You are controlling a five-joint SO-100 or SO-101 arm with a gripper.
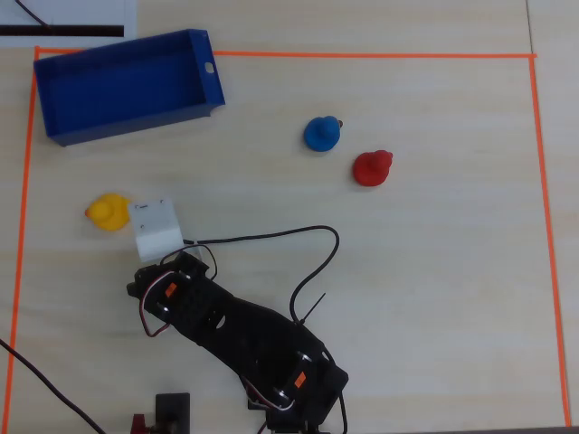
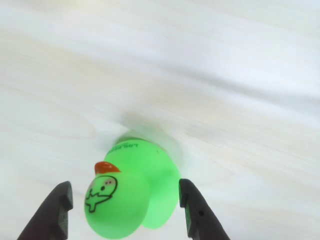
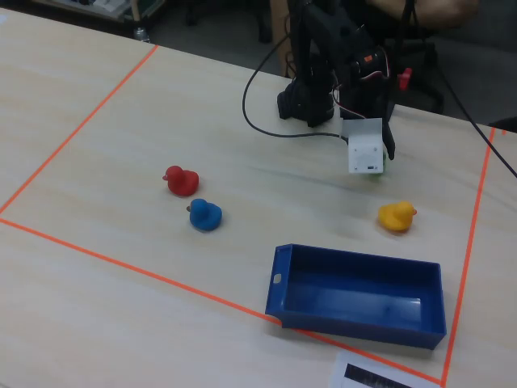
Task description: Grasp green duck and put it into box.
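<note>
The green duck (image 2: 130, 192), with a red-orange beak and a drawn face, lies between my gripper's (image 2: 125, 192) two black fingers in the wrist view. The jaws stand open: the left finger (image 2: 59, 202) is apart from the duck's head and the right finger (image 2: 192, 207) is right at its body. In the overhead view the duck is hidden under the white wrist block of the gripper (image 1: 156, 226). In the fixed view only a green sliver (image 3: 382, 171) shows beside the gripper (image 3: 370, 166). The blue box (image 1: 136, 122) stands empty at the top left, also seen in the fixed view (image 3: 355, 323).
A yellow duck (image 1: 109, 212) sits just left of the gripper. A blue duck (image 1: 322, 133) and a red duck (image 1: 372, 167) sit at centre right. Orange tape (image 1: 362, 55) frames the table. A black cable (image 1: 308, 262) loops beside the arm.
</note>
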